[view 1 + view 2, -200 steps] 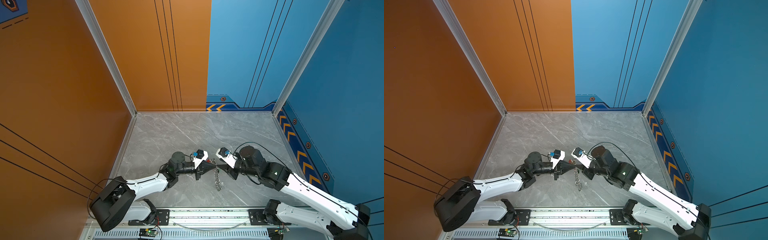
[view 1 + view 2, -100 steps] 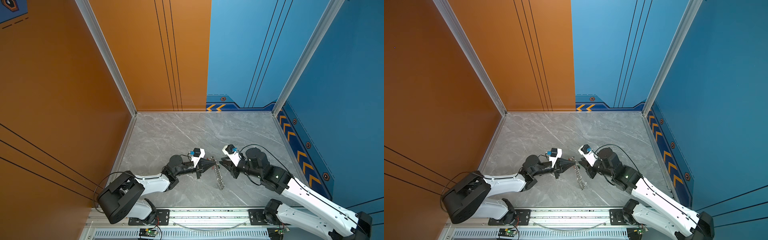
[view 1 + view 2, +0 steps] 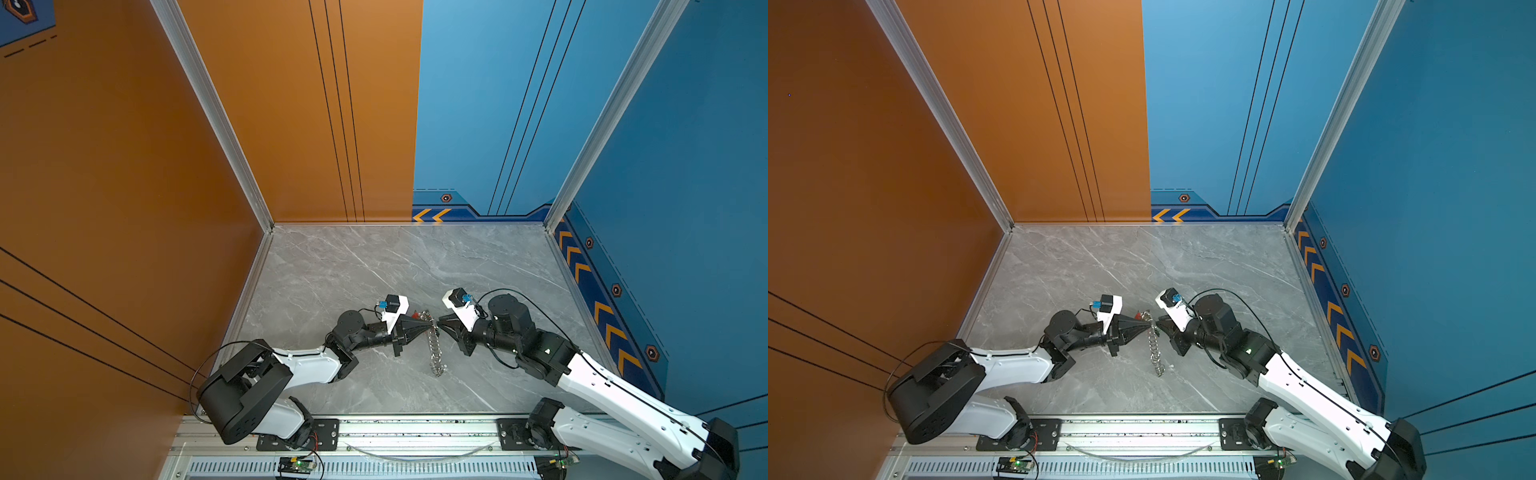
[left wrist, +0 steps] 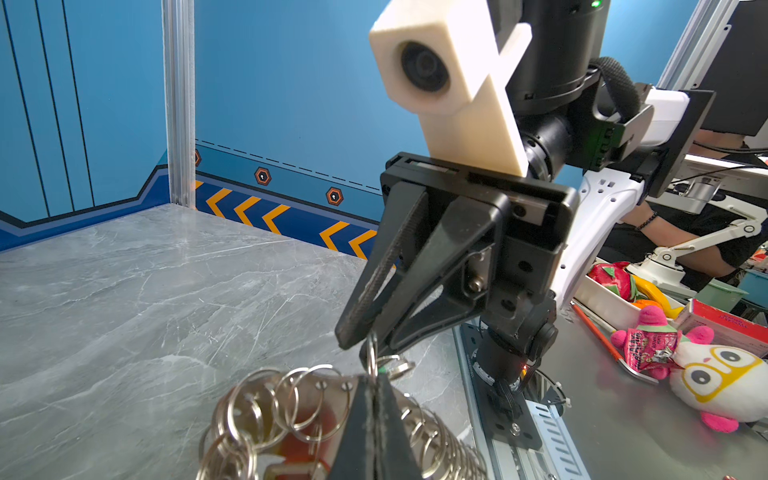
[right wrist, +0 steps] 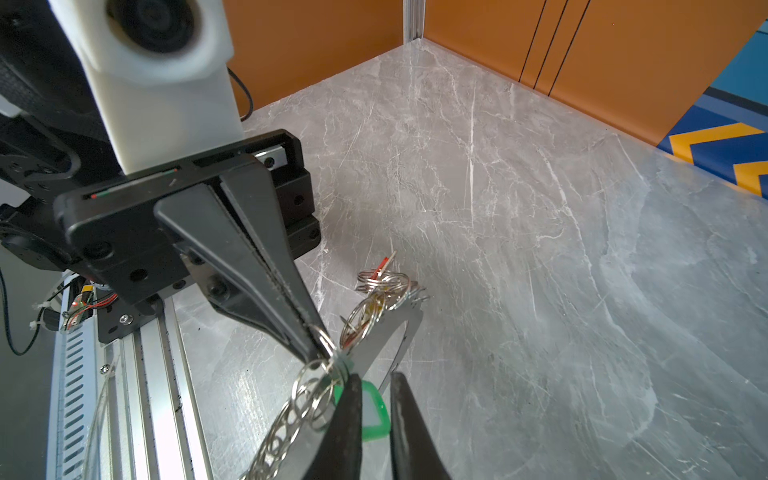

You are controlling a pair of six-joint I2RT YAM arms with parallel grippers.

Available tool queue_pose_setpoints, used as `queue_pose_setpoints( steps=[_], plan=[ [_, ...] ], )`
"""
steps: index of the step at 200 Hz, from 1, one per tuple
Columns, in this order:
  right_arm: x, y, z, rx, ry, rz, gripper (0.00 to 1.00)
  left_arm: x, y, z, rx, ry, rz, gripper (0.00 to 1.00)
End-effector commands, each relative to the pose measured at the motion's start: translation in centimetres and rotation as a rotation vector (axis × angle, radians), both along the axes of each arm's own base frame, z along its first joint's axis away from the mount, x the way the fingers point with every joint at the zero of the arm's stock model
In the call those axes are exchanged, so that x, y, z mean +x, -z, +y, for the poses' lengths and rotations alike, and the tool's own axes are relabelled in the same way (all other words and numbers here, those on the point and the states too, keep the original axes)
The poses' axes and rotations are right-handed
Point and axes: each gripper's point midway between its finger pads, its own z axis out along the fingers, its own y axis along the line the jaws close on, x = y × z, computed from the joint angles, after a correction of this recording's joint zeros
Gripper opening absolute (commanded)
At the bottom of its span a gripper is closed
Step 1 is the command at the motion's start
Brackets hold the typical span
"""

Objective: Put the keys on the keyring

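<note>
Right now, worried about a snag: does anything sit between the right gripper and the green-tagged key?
Nothing visible does. The green-tagged key lies between the fingers of the right gripper, right beside a ring of the keyring that the shut left gripper pinches.

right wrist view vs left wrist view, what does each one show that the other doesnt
Right wrist only: the left tool from the front, shut on the keyring, and the orange wall. Left wrist only: the right tool head-on, and a white plush toy off the table. Both: the keyring's silver rings and the marble tabletop.
</note>
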Motion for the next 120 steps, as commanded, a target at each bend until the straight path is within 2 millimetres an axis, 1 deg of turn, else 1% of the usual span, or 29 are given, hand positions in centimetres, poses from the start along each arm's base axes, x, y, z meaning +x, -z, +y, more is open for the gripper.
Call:
queue_pose_setpoints(
  steps=[1,38,62,87,120],
  plan=[
    [-0.9,-0.8,1.1,0.059,-0.061,0.009,0.16,0.1,-2.0,-0.1,-0.051,0.006,-0.056,0.0],
    [-1.3,0.1,1.4,0.032,-0.077,0.033,0.16,0.3,-1.9,-0.1,-0.051,-0.006,-0.058,0.0],
    [-0.5,0.6,0.7,-0.006,-0.016,0.017,0.17,0.6,-1.8,0.1,-0.048,-0.027,-0.059,0.0],
    [0.7,0.0,-0.5,-0.019,0.073,-0.026,0.2,0.5,-1.8,0.2,-0.046,-0.03,-0.06,0.0],
    [0.7,-1.2,-1.0,0.009,0.095,-0.064,0.21,0.3,-1.7,0.3,-0.044,-0.025,-0.062,0.0]
  ],
)
